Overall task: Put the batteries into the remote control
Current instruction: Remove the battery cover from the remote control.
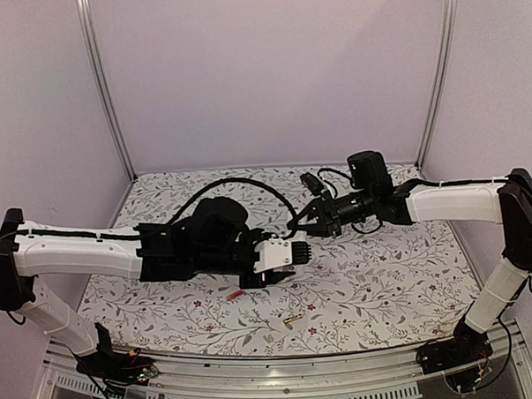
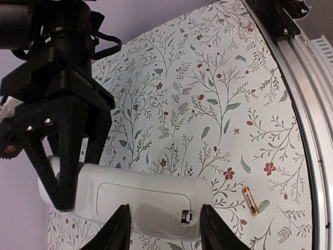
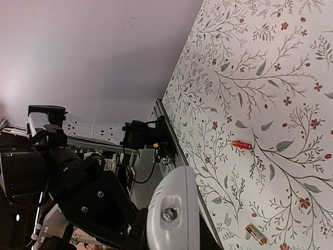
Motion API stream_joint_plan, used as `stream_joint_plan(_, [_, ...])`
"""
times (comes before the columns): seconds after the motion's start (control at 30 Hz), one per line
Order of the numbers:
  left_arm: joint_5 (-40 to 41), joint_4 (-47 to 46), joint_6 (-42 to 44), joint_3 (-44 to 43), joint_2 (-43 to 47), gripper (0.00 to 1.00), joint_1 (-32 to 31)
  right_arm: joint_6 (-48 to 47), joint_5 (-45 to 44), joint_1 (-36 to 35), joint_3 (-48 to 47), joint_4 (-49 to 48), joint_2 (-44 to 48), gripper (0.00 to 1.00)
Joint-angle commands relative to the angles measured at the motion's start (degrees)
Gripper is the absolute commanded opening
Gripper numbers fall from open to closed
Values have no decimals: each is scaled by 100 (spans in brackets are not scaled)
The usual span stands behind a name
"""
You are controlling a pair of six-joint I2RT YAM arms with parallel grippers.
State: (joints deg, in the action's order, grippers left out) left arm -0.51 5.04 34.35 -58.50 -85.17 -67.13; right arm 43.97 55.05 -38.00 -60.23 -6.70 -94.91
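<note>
The white remote control (image 2: 151,200) is held above the table, its plain back with the closed battery cover facing the left wrist camera. My left gripper (image 2: 165,232) is closing on the remote. My right gripper (image 3: 174,232) is shut on one end of the remote (image 3: 174,208). In the top view both grippers, left (image 1: 271,268) and right (image 1: 303,229), meet at the remote (image 1: 284,252). The red battery (image 1: 235,294) lies on the cloth and also shows in the right wrist view (image 3: 241,144). The dark battery with orange marking (image 2: 250,201) lies nearer the front edge (image 1: 293,319).
A floral cloth (image 1: 384,274) covers the table. A metal rail (image 1: 282,375) runs along the near edge. Upright frame posts (image 1: 107,92) stand at the back corners before a plain wall.
</note>
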Motion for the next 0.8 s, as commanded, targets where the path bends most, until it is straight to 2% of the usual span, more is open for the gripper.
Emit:
stream_joint_plan(0.0, [250,5,92,-136,-77,45,-103,22,142,-85,33,13,-59,0])
stream_joint_plan(0.33, [621,-26,358,-87,-80,41,-72,13,232,-149,13,28,-80,0])
stream_joint_plan(0.77, [472,-206,378,12,237,39,-81,129,146,-147,14,31,-327,0])
